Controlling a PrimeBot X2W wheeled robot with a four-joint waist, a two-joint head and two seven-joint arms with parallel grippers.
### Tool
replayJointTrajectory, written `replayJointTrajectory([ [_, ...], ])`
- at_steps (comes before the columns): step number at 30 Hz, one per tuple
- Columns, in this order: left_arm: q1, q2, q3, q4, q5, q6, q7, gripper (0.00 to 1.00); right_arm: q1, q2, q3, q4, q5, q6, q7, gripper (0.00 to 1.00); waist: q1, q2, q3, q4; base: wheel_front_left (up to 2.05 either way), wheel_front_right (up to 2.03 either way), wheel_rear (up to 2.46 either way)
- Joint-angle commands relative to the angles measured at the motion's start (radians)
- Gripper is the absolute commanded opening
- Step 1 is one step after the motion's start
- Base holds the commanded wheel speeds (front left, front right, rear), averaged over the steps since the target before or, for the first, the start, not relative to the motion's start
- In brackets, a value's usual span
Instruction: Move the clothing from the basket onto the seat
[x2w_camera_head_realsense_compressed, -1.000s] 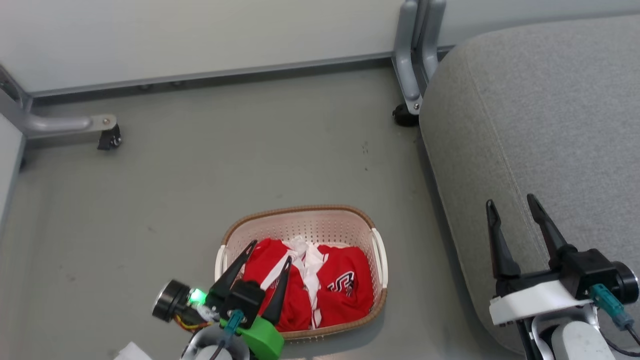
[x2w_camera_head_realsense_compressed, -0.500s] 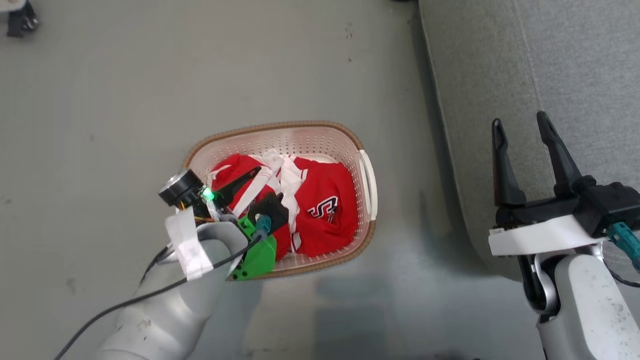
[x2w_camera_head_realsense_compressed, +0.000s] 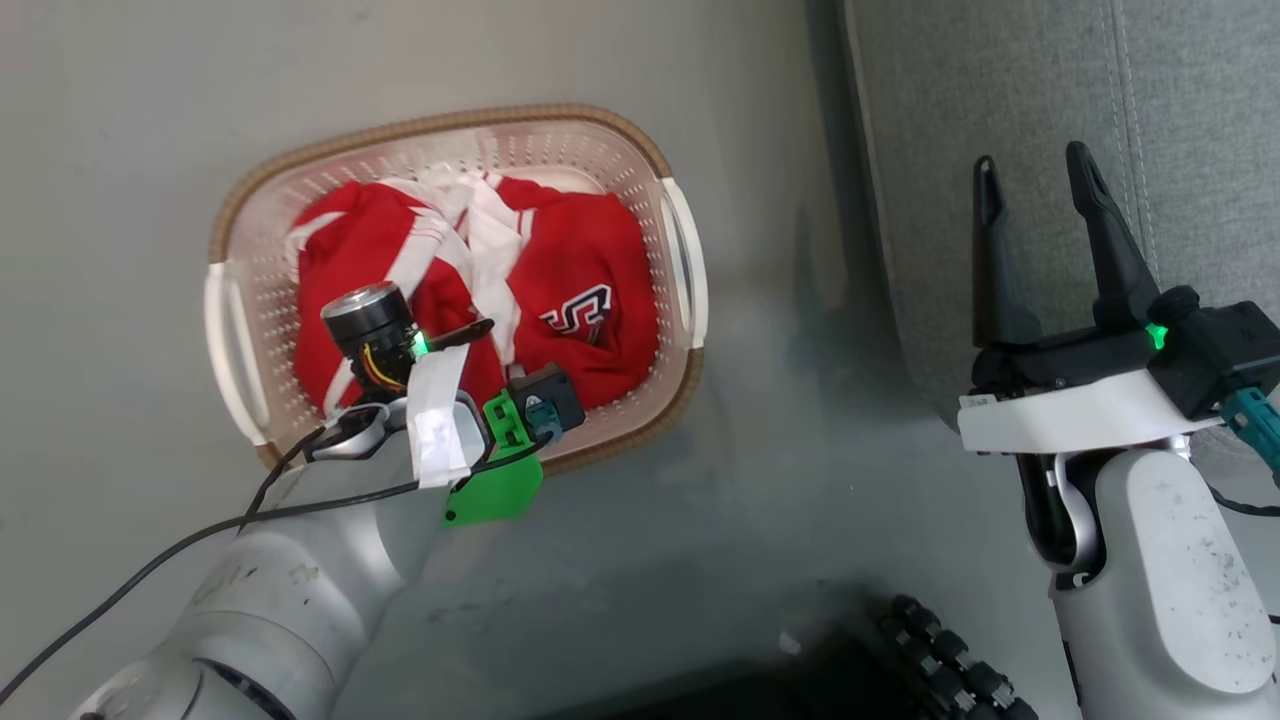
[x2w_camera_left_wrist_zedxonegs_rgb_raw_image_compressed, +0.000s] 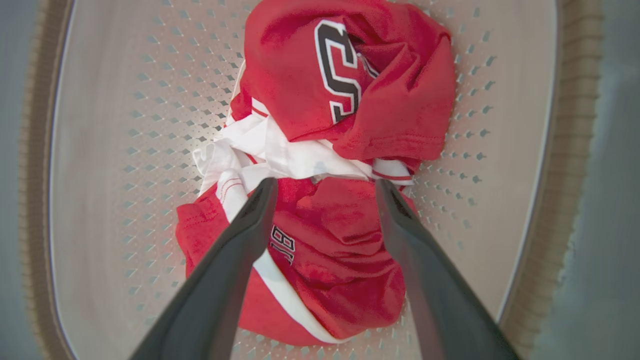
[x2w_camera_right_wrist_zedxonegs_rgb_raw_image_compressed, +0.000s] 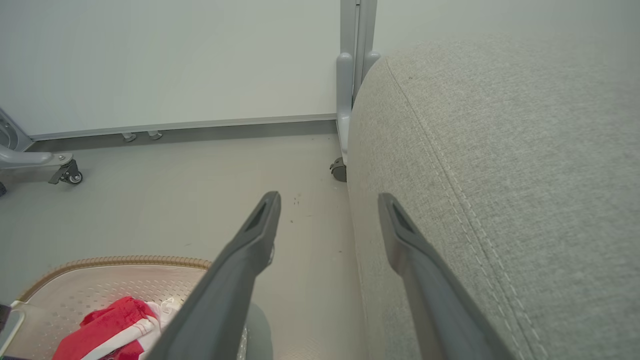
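The clothing (x2w_camera_left_wrist_zedxonegs_rgb_raw_image_compressed: 350, 100) lies bunched in the middle of the basket (x2w_camera_head_realsense_compressed: 440, 122), with bare perforated bottom showing along both long sides. None of it is on the seat (x2w_camera_head_realsense_compressed: 960, 90) yet. The basket stands on the floor (x2w_camera_head_realsense_compressed: 120, 150) just beside the seat's rounded edge, which probably keeps each carry short.

The left gripper (x2w_camera_left_wrist_zedxonegs_rgb_raw_image_compressed: 325, 186) points down into the basket with its jaws spread wide and nothing between them. Its tips straddle a red fold next to the white cloth (x2w_camera_left_wrist_zedxonegs_rgb_raw_image_compressed: 280, 155) that crosses the heap. Whether the tips already touch the fabric cannot be told. The wide spread suits soft, thick cloth: it lets the fingers sink around a good bundle before they close.

The right gripper (x2w_camera_head_realsense_compressed: 1030, 170) is likewise open and empty. It hangs above the seat's near edge, well apart from the basket, most likely parked out of the left arm's way. The task looks barely begun, with the first grab to come.
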Motion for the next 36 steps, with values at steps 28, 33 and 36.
replayJointTrajectory([
  [28, -0.146, 0.125, -0.360, 0.012, -0.253, -0.001, 0.337, 1.00, -0.072, 0.017, 0.050, 0.015, 0.073, 0.000, -0.003, 1.00, -0.0001, -0.0001, 0.207, -0.137, 0.00, 0.00, 0.00],
  [33, -0.144, 0.123, -0.361, 0.011, -0.264, -0.001, 0.337, 0.00, -0.072, 0.016, 0.052, 0.020, 0.076, 0.000, -0.003, 1.00, -0.0001, -0.0001, 0.209, -0.141, 0.00, 0.00, 0.00],
  [36, -0.142, 0.120, -0.361, 0.011, -0.271, -0.001, 0.324, 0.00, -0.071, 0.016, 0.056, 0.021, 0.065, 0.000, -0.003, 1.00, -0.0001, -0.0001, 0.203, -0.138, 0.00, 0.00, 0.00],
])
